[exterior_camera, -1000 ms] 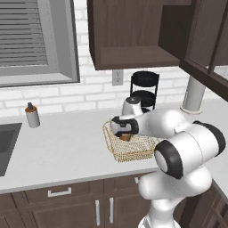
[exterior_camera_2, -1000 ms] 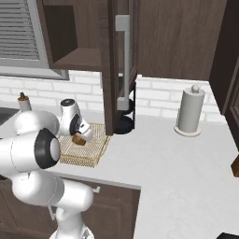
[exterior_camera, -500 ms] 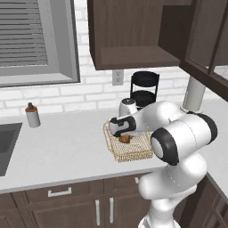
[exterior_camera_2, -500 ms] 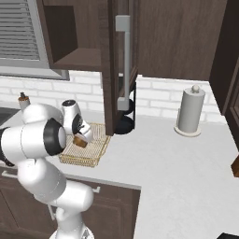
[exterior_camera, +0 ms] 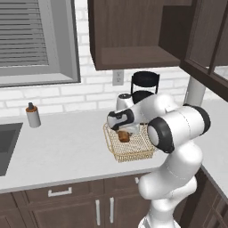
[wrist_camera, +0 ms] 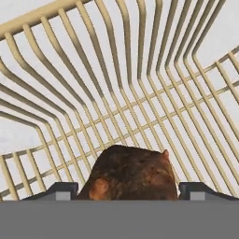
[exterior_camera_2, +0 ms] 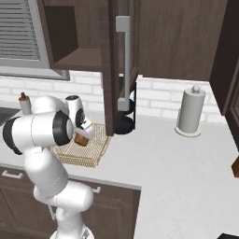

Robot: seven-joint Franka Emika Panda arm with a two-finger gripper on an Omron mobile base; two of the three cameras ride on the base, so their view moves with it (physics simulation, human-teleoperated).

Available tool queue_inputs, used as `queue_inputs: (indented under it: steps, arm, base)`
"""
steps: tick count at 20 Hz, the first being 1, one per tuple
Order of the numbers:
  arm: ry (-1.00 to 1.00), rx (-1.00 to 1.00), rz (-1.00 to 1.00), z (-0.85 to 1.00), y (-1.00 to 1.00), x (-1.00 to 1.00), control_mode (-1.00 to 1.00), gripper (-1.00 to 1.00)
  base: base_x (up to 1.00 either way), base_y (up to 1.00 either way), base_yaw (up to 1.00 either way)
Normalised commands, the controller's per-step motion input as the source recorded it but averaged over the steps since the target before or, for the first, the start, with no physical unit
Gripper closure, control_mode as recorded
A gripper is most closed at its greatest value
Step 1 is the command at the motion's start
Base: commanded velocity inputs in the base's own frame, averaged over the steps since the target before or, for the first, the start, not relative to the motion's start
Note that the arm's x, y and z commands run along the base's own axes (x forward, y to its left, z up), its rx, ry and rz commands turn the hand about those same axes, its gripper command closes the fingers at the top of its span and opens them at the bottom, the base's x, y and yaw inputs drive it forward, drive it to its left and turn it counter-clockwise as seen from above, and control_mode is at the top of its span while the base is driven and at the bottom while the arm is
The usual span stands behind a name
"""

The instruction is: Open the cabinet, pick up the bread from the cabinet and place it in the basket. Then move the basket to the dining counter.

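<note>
1. Bottle (exterior_camera: 32, 116), far left on the worktop (exterior_camera: 67, 147), stands well apart from the work; no hazard noted.
2. Gripper (exterior_camera: 123, 132) hangs over the basket (exterior_camera: 131, 149). In the hand view the fingertips (wrist_camera: 63, 190) are closed on the bread, one on each side, holding it. The bread (exterior_camera: 124, 136) is inside the basket, low over the mesh; whether it rests on the floor cannot be told.
3. Risk, judged: if the hand lifts while a fingertip touches the loaf, the bread may roll or be dragged against the flaring wall (wrist_camera: 70, 70). A straight rise would avoid this.
4. Risk, judged: gripping the thin wire rim for the carry offers poor purchase; the basket could tilt and spill the bread.
5. Black tiered rack (exterior_camera: 144, 84) stands just behind the basket, near the arm's elbow.
6. The open cabinet door (exterior_camera_2: 119, 65) with its bar handle (exterior_camera_2: 125, 60) hangs to the right of the basket, clear of a straight rise.
7. Paper towel roll (exterior_camera_2: 190, 112) stands well apart, right.
</note>
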Motion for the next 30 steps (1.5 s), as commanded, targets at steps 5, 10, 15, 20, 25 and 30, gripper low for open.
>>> queue_inputs:
  steps: [5, 10, 15, 20, 25, 30]
  arm:
    - [-0.02, 0.00, 0.00, -0.43, -0.68, -0.10, -1.00, -1.00]
    - [-0.10, 0.00, 0.00, -0.02, -0.35, -0.37, -1.00, -1.00]
    - [-0.21, 0.00, 0.00, 0.03, 0.28, -0.49, -1.00, -1.00]
    - [-0.23, -0.07, 0.01, 0.31, 0.46, -0.84, -1.00, -1.00]
    - [0.00, -0.09, 0.06, 0.77, 0.28, -0.53, -1.00, -1.00]
    - [0.09, -0.05, 0.05, 0.75, -0.11, -0.25, -1.00, -1.00]
  base:
    - [0.00, 0.00, 0.00]
    - [0.00, 0.00, 0.00]
    - [0.00, 0.00, 0.00]
    - [0.00, 0.00, 0.00]
    - [0.00, 0.00, 0.00]
    - [0.00, 0.00, 0.00]
